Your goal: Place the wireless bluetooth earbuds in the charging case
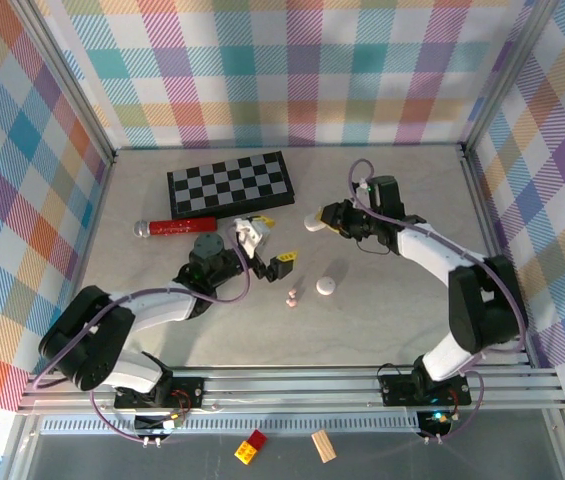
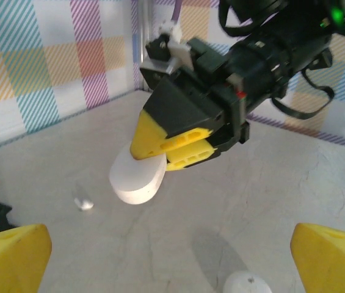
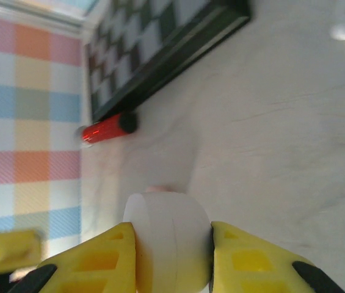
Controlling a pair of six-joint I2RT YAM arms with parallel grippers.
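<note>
My right gripper [image 1: 322, 220] is shut on a white pebble-like charging case [image 1: 313, 224], held off the table. In the right wrist view the case [image 3: 172, 244] stands on edge between the yellow fingers [image 3: 93, 262], and a seam runs round it. The left wrist view shows the same case [image 2: 137, 178] sticking out below the right gripper's fingertips [image 2: 172, 143]. My left gripper [image 1: 277, 241] hangs open just left of it, holding nothing. Tiny pink and white earbuds [image 1: 293, 296] lie on the table. A second white case [image 1: 326, 286] lies beside them, its top [image 2: 245, 284] low in the left wrist view.
A black and white checkerboard [image 1: 230, 183] lies at the back left, with a red cylinder [image 1: 177, 227] in front of it. A tiny pale item [image 2: 83, 201] lies on the table. Plaid walls close three sides. A red brick [image 1: 253, 448] and a wooden block [image 1: 323, 446] sit below the front rail.
</note>
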